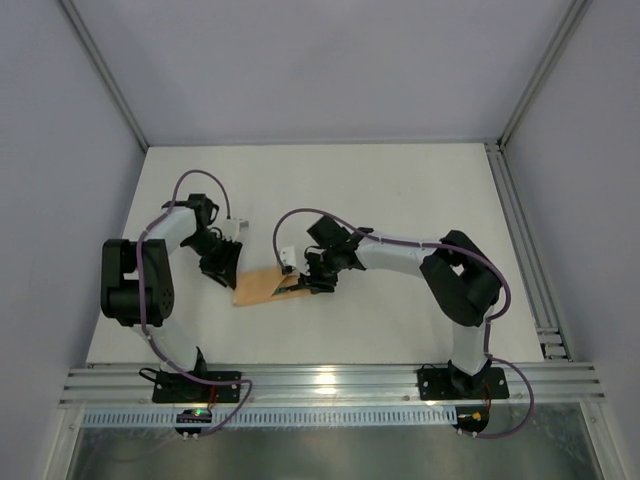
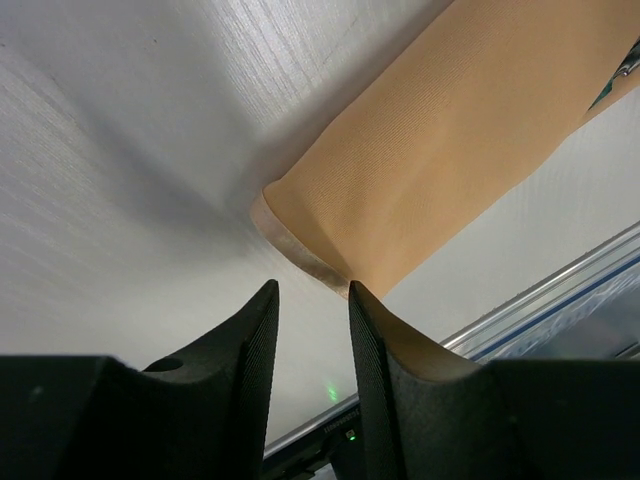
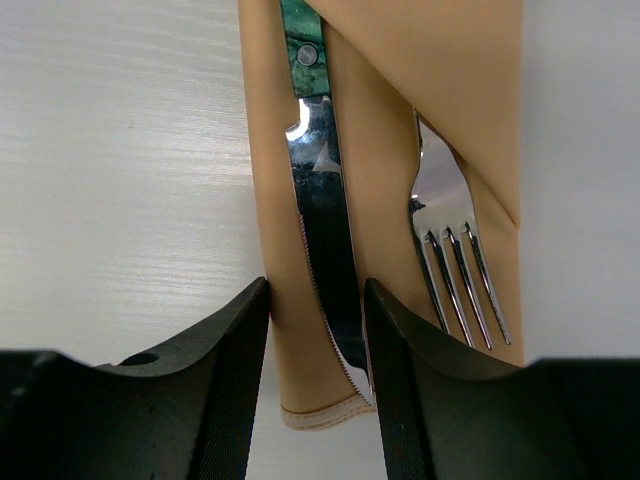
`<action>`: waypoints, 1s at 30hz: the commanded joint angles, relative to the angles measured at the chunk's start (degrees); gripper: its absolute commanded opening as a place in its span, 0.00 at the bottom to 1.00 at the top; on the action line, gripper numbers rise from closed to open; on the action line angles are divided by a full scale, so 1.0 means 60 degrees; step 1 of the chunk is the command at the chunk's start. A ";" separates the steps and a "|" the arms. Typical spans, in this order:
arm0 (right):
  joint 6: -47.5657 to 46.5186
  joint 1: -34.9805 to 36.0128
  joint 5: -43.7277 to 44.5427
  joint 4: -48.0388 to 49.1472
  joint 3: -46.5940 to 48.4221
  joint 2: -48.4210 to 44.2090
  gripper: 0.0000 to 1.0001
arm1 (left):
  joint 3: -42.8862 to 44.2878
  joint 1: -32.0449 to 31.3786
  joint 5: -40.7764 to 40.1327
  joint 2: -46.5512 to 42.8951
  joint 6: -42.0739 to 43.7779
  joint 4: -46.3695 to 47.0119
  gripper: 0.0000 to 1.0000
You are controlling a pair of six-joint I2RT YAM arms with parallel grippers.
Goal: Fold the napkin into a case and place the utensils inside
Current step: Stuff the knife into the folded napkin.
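The peach-orange case (image 1: 258,288) lies flat on the white table between the arms. In the right wrist view the case (image 3: 380,200) holds the knife (image 3: 325,230), green handle tucked in and blade sticking out, and the fork (image 3: 450,230), tines out beside it. My right gripper (image 3: 317,290) is open, with a finger on each side of the knife's blade tip and the case's left edge. My left gripper (image 2: 312,290) is narrowly open and empty, just short of the case's other end (image 2: 440,150). From above, the left gripper (image 1: 222,268) and right gripper (image 1: 305,280) flank the case.
An aluminium rail (image 1: 330,380) runs along the near table edge and shows in the left wrist view (image 2: 560,300). A second rail (image 1: 525,250) lines the right edge. Grey walls enclose the table on three sides.
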 commanded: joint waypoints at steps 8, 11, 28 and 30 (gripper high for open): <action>-0.0367 0.0003 0.0061 -0.0700 0.0750 0.0072 0.45 | -0.0114 0.0019 0.0270 0.0101 -0.0102 0.0293 0.25; -0.0485 0.0003 -0.0145 -0.0979 0.0999 0.0014 0.45 | -0.0114 0.0019 0.0271 0.0086 -0.0102 0.0307 0.22; -0.0894 -0.0085 -0.0086 -0.1507 0.1176 0.0482 0.41 | -0.0129 0.0005 0.0314 0.0028 -0.0058 0.0278 0.20; -0.0836 -0.0100 0.0060 -0.1463 0.1088 0.0569 0.41 | -0.0129 0.0005 0.0329 0.0028 -0.0073 0.0293 0.20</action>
